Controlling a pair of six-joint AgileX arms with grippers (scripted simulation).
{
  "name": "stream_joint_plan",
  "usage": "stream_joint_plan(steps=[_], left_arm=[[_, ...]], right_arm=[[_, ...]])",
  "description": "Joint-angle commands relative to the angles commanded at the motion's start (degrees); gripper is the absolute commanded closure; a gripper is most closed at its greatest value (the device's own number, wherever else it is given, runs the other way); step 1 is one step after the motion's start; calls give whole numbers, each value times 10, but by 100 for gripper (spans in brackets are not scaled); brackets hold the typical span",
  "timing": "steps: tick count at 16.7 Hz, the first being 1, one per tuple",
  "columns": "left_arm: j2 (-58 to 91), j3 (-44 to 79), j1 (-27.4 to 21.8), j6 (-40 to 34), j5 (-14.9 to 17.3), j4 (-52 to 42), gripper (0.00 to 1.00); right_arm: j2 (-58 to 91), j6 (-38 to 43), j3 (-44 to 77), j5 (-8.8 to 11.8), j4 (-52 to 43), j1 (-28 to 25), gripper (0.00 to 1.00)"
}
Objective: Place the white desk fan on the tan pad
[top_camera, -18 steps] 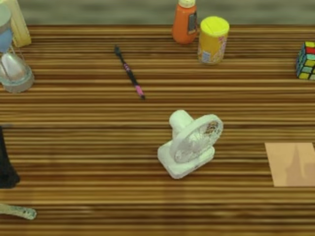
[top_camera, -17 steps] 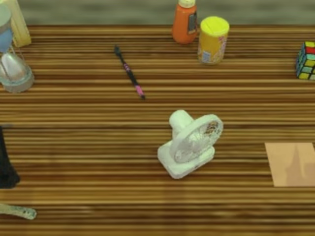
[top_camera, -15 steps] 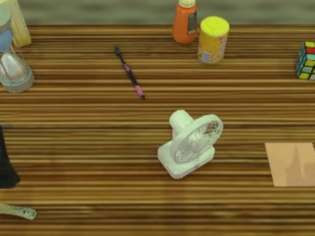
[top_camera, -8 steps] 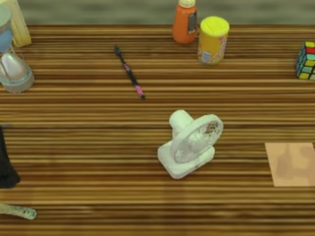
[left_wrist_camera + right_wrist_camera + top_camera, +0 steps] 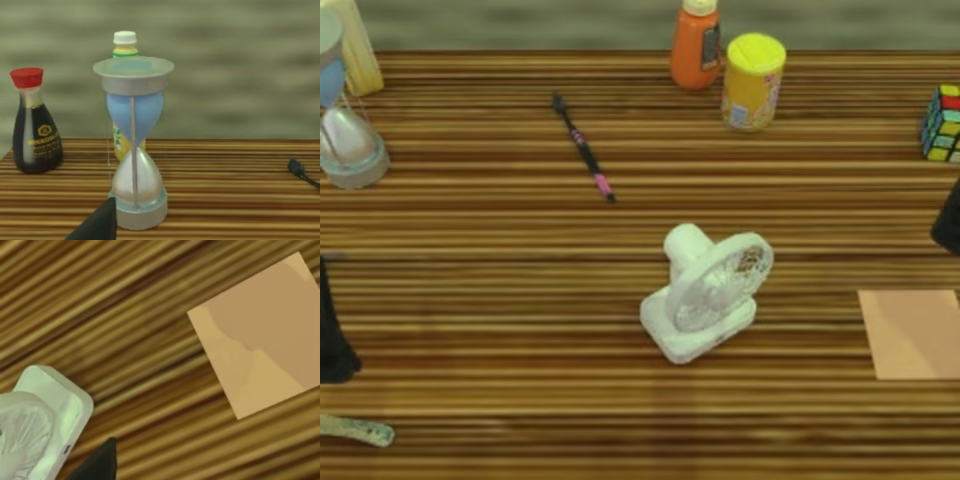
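One striped wooden tabletop (image 5: 500,300) carries the white desk fan (image 5: 705,292), standing well apart from the tan pad (image 5: 914,334); right end effector (image 5: 948,215) beyond the pad, grip unreadable.

We see the white desk fan (image 5: 705,293) standing upright near the middle of the top view, slightly right of centre and below it. Its rounded rectangular base sits flat on the desk, the round grilled cage faces toward the lower right, and the cylindrical motor housing juts out behind it to the upper left. The tan pad (image 5: 912,333), a thin plain square, lies flat at the right edge, well apart from the fan.
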State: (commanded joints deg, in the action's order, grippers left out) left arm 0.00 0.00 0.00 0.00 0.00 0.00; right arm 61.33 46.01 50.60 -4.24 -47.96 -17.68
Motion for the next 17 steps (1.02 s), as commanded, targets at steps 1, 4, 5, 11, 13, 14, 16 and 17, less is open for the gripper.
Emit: stream_joint_plan(steps=[1, 4, 5, 11, 13, 14, 16, 17], left_arm=[[0, 0, 0, 0, 0, 0, 0], [0, 0, 0, 0, 0, 0, 0], [0, 0, 0, 0, 0, 0, 0], [0, 0, 0, 0, 0, 0, 0], [0, 0, 0, 0, 0, 0, 0], [0, 0, 0, 0, 0, 0, 0], [0, 0, 0, 0, 0, 0, 0], [0, 0, 0, 0, 0, 0, 0]], right_arm=[[56, 43, 51, -1, -41, -17, 0], [218, 170, 210, -1, -154, -70, 0], [268, 211, 263, 1, -188, -87, 0], [511, 417, 544, 22, -328, -176, 0], [562, 462, 607, 31, -351, -196, 0], [581, 480, 630, 35, -359, -204, 0], [604, 501, 658, 40, -367, -214, 0], [609, 505, 664, 41, -369, -215, 0]])
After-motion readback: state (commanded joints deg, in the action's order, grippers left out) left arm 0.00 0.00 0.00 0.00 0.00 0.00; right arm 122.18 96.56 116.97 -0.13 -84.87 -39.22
